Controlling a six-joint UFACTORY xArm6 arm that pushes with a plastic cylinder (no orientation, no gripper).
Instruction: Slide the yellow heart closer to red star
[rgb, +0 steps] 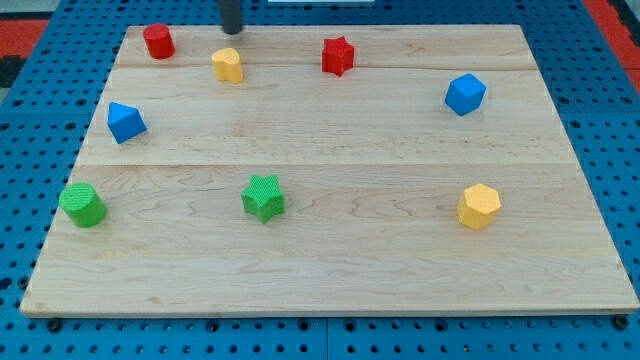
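A: Where does my tip (232, 31) sit?

B: At the view's top edge of the desk (330, 270). It is a bare rod end effector with no jaws, so it holds nothing. Just below it, a touch to the view's left, lies the yellow heart (228, 65), near the tip; I cannot tell whether they touch.

A: What is around that?

B: To the view's left of the tip, close to the desk's top-left corner, stands a red cylinder (158, 41). To the view's right, level with the heart, lies the red star (338, 56). The board between heart and star is bare wood.

A: Further off?

B: Lower left of the tip is a blue block (125, 122); far right is a blue cube (465, 94). Towards the view's bottom sit a green cylinder (82, 205), a green star (263, 197) and a yellow hexagon block (479, 206), all well apart from the tip. No containers show.
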